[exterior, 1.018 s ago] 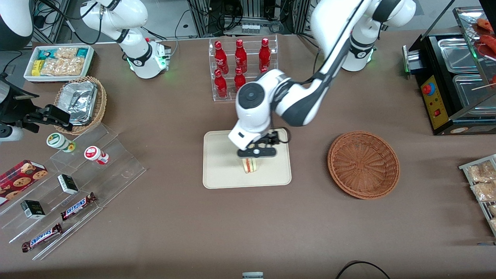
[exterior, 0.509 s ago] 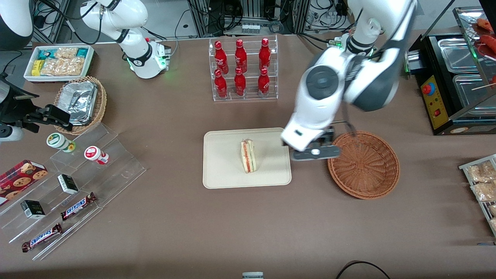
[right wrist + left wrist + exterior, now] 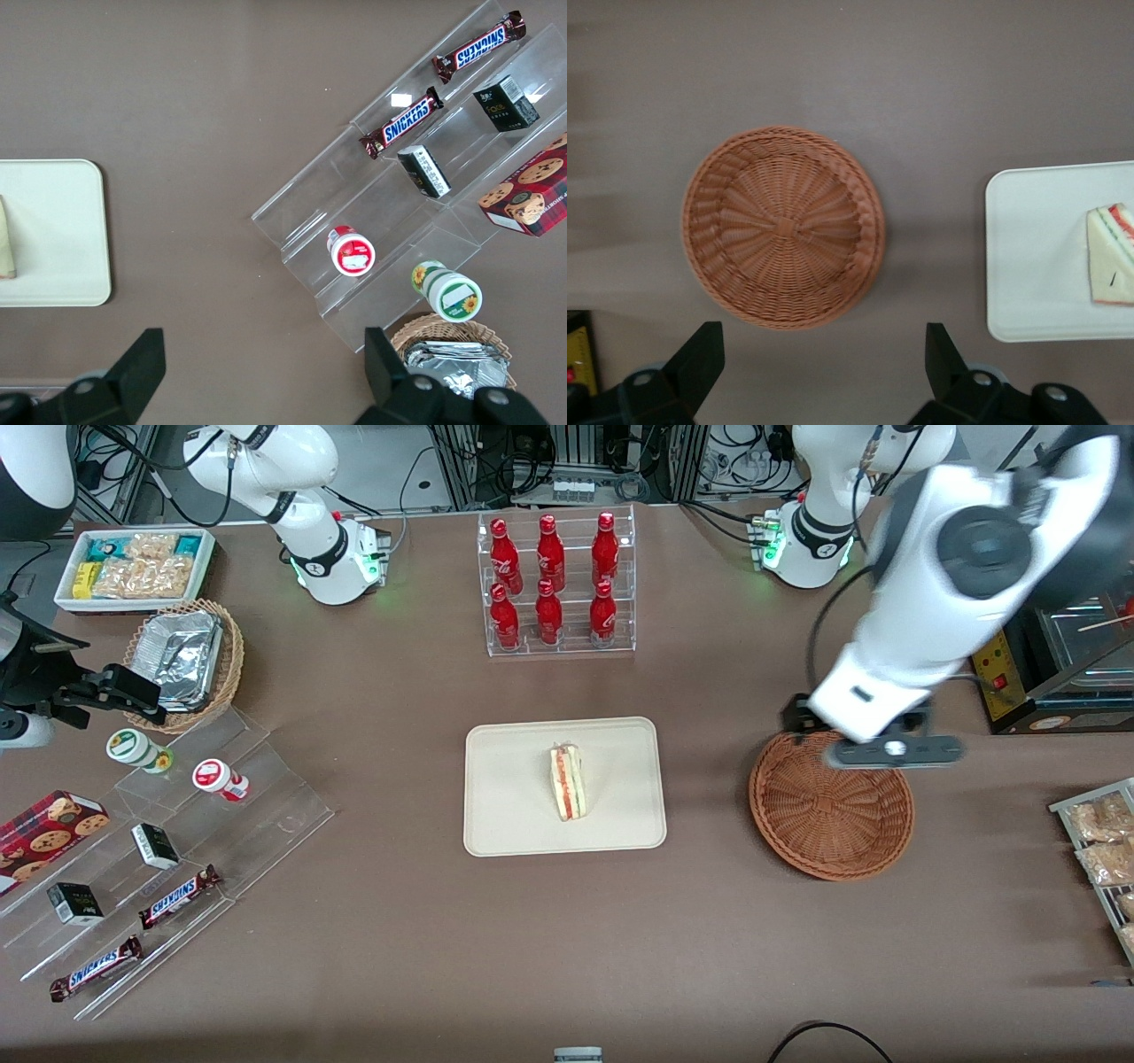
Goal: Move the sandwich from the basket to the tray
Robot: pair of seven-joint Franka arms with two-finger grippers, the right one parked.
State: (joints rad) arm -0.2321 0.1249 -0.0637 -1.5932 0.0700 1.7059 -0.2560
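The sandwich (image 3: pixel 567 783) lies on the cream tray (image 3: pixel 514 815) in the middle of the table, filling layers showing; it also shows in the left wrist view (image 3: pixel 1112 266) on the tray (image 3: pixel 1028 257). The reddish-brown wicker basket (image 3: pixel 831 819) is empty and sits toward the working arm's end; it shows in the left wrist view (image 3: pixel 782 226) too. My left gripper (image 3: pixel 893 751) hangs high above the basket's rim farthest from the front camera, open and empty, its fingers (image 3: pixel 700 359) wide apart.
A clear rack of red bottles (image 3: pixel 554 580) stands farther from the front camera than the tray. A black warmer machine (image 3: pixel 1045 602) stands close to the working arm. Snack packets (image 3: pixel 1103 841) lie at the table's end. Acrylic steps with candy bars (image 3: pixel 168 841) and a tan foil basket (image 3: pixel 186 660) lie toward the parked arm's end.
My left gripper released the sandwich onto the tray, rose, and swung away over the basket. The sandwich stays on the tray.
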